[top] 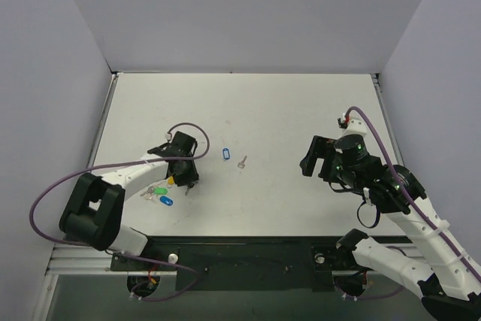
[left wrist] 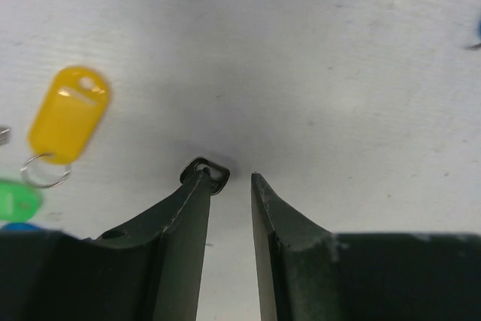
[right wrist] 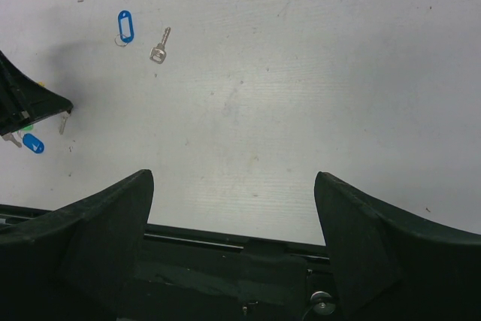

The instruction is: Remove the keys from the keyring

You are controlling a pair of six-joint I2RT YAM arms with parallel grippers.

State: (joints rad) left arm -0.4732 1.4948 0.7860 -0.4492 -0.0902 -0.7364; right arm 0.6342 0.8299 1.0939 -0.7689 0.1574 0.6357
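The yellow keyring tag (left wrist: 69,114) lies flat on the table with its thin metal ring (left wrist: 45,171) at the near end; it also shows in the top view (top: 170,181). My left gripper (left wrist: 229,177) is down at the table just right of the tag, its jaws a narrow gap apart with nothing between them. The head of a small key (left wrist: 216,174) peeks out at the left fingertip (left wrist: 197,186); the same key (right wrist: 65,122) shows in the right wrist view. A loose silver key (top: 242,162) lies mid-table. My right gripper (top: 310,157) is wide open and empty.
A green tag (left wrist: 15,201) and a blue tag (top: 165,201) lie by the yellow one, near the left arm. Another blue tag (top: 226,154) lies beside the loose key. The table's front edge (right wrist: 225,234) shows in the right wrist view.
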